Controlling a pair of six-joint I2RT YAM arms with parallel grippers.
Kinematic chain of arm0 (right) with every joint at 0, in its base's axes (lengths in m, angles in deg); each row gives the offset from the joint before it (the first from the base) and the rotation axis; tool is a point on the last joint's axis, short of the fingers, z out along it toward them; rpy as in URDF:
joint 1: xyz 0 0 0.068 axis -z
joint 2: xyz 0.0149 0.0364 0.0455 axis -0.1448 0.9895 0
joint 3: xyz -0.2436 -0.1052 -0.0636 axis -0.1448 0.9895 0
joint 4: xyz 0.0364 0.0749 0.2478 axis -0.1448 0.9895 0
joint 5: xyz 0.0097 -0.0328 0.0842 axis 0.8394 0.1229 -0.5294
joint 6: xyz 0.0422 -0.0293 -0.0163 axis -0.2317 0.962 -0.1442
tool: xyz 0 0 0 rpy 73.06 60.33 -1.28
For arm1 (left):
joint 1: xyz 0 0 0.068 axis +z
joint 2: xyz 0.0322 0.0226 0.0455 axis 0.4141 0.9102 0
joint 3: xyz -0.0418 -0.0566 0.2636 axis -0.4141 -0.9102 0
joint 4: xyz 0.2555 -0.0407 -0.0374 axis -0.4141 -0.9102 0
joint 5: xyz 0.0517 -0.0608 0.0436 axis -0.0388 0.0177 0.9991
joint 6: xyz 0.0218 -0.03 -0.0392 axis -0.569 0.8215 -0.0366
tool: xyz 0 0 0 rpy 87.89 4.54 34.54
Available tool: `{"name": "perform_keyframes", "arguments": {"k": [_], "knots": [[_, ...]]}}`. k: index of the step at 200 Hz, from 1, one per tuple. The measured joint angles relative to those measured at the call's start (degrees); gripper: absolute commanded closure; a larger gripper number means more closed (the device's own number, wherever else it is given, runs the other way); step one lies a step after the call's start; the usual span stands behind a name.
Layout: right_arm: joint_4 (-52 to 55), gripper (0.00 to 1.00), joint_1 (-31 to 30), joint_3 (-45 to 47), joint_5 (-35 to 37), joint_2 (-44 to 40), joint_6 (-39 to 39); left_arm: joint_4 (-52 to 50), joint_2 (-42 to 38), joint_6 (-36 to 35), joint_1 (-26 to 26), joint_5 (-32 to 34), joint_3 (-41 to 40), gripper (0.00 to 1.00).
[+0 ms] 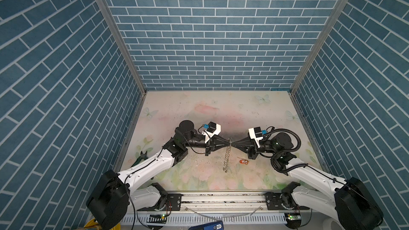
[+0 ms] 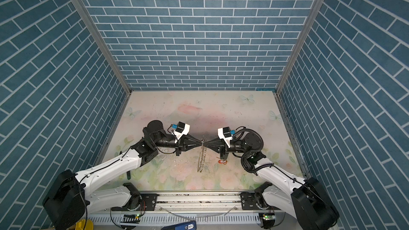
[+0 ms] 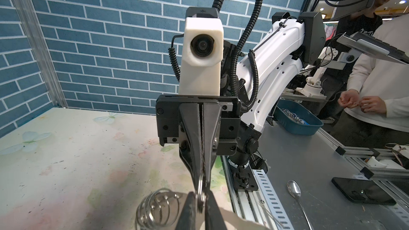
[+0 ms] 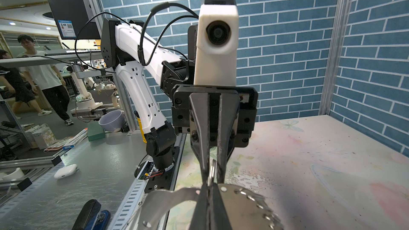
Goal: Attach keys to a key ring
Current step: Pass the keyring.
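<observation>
Key ring (image 1: 227, 156) gripped by left and right jaws, hanging; orange tag (image 1: 243, 161) apart.

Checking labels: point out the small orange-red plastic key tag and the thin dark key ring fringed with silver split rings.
Orange-red plastic key tag (image 1: 243, 161): in a top view, middle of its body.
Dark key ring with silver split rings (image 1: 227, 157): in a top view, midway along its silver rings.

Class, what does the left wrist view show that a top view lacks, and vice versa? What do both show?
Left wrist view only: a person in white and a blue tray. Top view only: the orange-red key tag on the table. Both: the key ring, gripped by the left end effector and right end effector.
</observation>
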Motion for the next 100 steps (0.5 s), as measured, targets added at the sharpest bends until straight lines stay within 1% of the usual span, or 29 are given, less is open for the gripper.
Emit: {"name": "perform_keyframes", "arguments": {"k": [73,100], "knots": [[-1.05,1.0,-0.22,0.0,0.17,0.63,-0.02,0.66,0.11,0.42,0.0,-0.59,0.0,0.95],[-1.11,1.0,-0.22,0.0,0.37,0.83,0.0,0.59,0.26,0.39,0.0,-0.35,0.0,0.96]]}}
